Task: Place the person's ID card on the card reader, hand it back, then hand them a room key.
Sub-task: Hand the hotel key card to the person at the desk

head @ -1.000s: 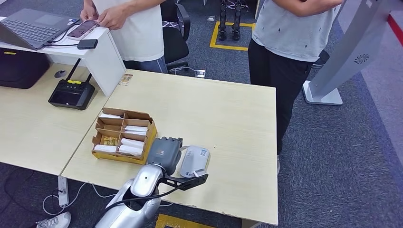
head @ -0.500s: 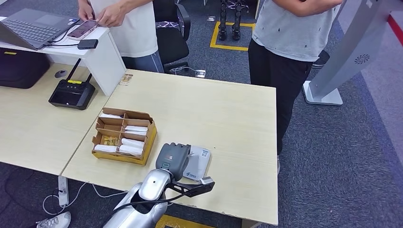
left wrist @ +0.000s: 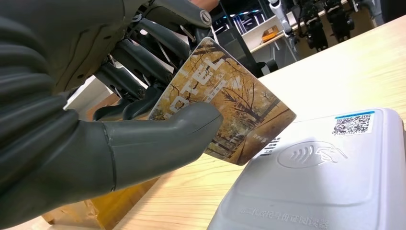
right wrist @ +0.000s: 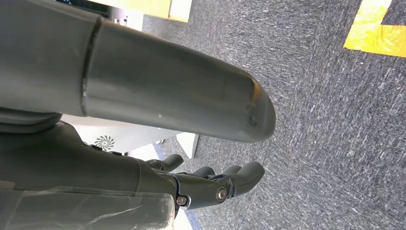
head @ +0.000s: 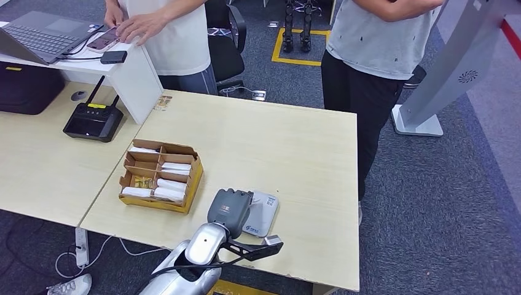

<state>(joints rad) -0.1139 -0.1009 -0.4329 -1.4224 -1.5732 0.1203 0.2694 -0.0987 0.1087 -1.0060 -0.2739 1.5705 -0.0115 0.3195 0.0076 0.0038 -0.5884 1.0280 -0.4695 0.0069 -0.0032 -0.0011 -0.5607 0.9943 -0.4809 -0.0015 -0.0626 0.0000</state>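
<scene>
The left robot hand [left wrist: 119, 120] pinches a glossy autumn-print card [left wrist: 225, 115] just above the white plastic card reader [left wrist: 325, 187], ready to tap; the right robot hand [right wrist: 210, 184] hangs empty, fingers loose.

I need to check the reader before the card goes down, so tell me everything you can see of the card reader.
The card reader is a pale grey, plastic-looking slab with rounded corners, lying flat on the table near the front edge, right of the box. Its top bears a contactless symbol, a few short dark marks, a blue-edged QR sticker and faint embossed text. The left hand holds the card tilted over its far-left corner; whether the card touches it is unclear.
</scene>
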